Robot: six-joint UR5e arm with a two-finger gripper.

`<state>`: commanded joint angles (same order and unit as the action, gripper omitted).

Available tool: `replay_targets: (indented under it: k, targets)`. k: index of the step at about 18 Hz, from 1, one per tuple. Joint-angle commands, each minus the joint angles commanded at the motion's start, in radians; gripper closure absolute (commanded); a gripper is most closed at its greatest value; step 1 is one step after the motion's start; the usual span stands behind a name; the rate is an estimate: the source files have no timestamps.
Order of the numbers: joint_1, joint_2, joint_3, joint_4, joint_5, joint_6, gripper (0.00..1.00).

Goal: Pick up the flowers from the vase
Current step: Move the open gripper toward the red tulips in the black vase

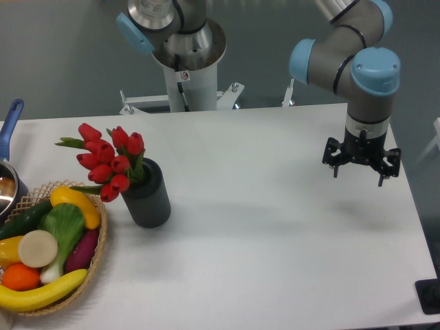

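red tulip flowers [106,159] with green leaves in a dark grey vase [148,196] on a white table [275,227]; tan woven basket [96,258] of yellow, green, orange and purple toy produce [48,254]; black gripper [361,172], blue-capped grey arm [357,62]; a possibly blue pan handle [10,124].

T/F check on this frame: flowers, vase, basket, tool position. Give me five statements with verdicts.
1. The flowers are in the vase. True.
2. The tool is closed around the flower stems. False: it hangs over the right side of the table, far from the vase and holding nothing.
3. The vase lies on its side. False: it stands upright.
4. A wicker basket of toy fruit and vegetables sits to the left of the vase in the picture. True.
5. The flower heads are yellow. False: they are red, leaning left out of the vase mouth.
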<state>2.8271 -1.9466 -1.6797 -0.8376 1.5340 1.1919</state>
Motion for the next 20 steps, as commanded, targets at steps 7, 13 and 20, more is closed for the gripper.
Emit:
replay_targets:
  k: [7, 13, 20]
  targets:
    - [0.000, 0.005, -0.066, 0.093, -0.006, -0.011, 0.00]
    - [0.008, 0.046, -0.164, 0.224, -0.153, -0.117, 0.00]
    - [0.009, 0.130, -0.248, 0.272, -0.475, -0.130, 0.00]
